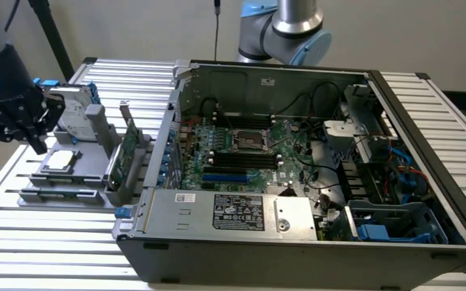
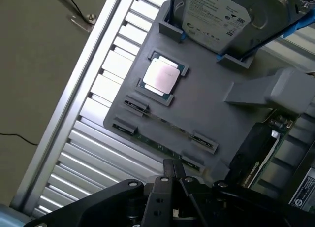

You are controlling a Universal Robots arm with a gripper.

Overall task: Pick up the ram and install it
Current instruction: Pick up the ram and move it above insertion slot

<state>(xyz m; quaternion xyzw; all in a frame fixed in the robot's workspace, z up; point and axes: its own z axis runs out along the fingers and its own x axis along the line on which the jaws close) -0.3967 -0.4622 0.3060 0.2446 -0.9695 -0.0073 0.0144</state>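
gripper (image 2: 173, 170) hung with jaws pressed together and empty just over the ram (image 2: 160, 146), which stood on edge in the clips (image 2: 203, 141) at the gray tray (image 2: 206, 105) rim near the processor (image 2: 161, 75); judged it light, stiff, brittle, best pinched mid-length across its thin faces, contacts untouched.

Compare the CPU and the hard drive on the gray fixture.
Pose: the CPU lies flat in a recess; the hard drive stands on edge between holders.
Size: the hard drive is clearly larger than the CPU.
Look: the CPU has a plain silver lid; the hard drive has a printed white label.
Shared: both sit on the gray fixture.
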